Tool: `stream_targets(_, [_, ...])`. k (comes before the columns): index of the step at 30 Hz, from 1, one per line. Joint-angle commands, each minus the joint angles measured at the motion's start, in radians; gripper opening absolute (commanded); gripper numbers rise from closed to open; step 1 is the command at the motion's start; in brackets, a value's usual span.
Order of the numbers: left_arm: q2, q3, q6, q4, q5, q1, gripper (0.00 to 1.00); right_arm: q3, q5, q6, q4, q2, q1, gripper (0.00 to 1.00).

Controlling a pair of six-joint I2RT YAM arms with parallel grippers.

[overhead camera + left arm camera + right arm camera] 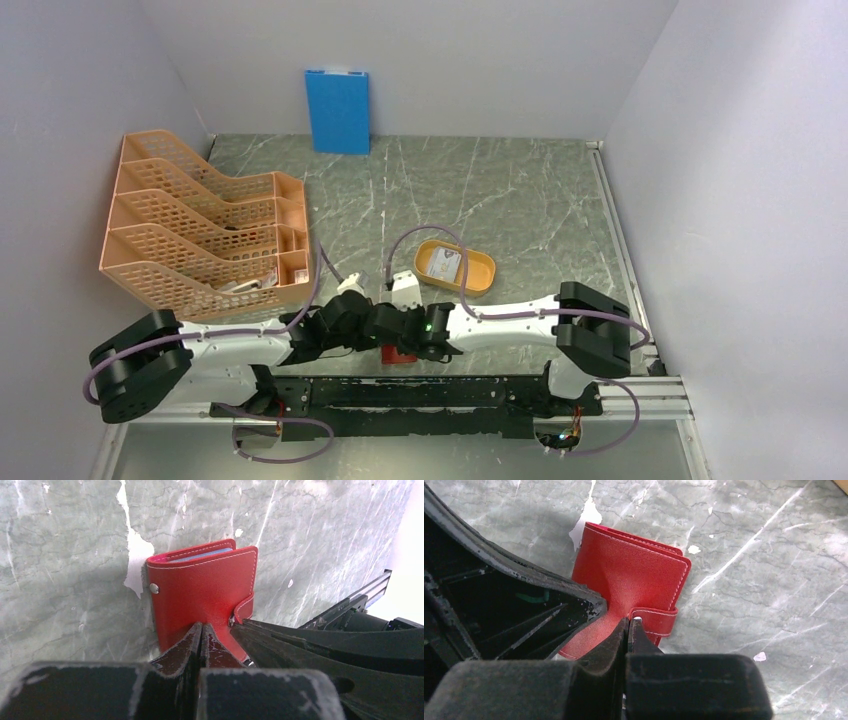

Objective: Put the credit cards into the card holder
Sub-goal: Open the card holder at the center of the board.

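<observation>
The card holder (200, 587) lies folded under both fingertips. It looks light and soft and it puckers, so grip the stitched edge. The left gripper (202, 632), closed, pinches its cover. The right gripper (630, 625), closed, touches the snap tab (659, 620).

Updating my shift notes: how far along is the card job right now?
Done: a pale blue card edge shows inside the folded card holder. In hand: the left gripper and right gripper, both shut, have their tips on its cover by the snap tab. Left: a card lies in the yellow tray, not yet loaded.
</observation>
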Motion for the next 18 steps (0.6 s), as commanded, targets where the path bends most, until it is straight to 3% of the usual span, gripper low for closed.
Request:
stream_targets(1, [0.042, -0.034, -0.003, -0.094, -0.042, 0.006, 0.05, -0.019, 0.049, 0.039, -0.041, -0.066, 0.004, 0.00])
stream_targets(15, [-0.008, 0.012, 0.046, -0.108, -0.007, 0.007, 0.05, -0.105, 0.061, 0.117, -0.086, -0.219, -0.015, 0.00])
stream_targets(18, [-0.039, 0.044, 0.066, -0.157, -0.011, 0.006, 0.12, -0.165, 0.056, 0.153, -0.095, -0.282, -0.032, 0.00])
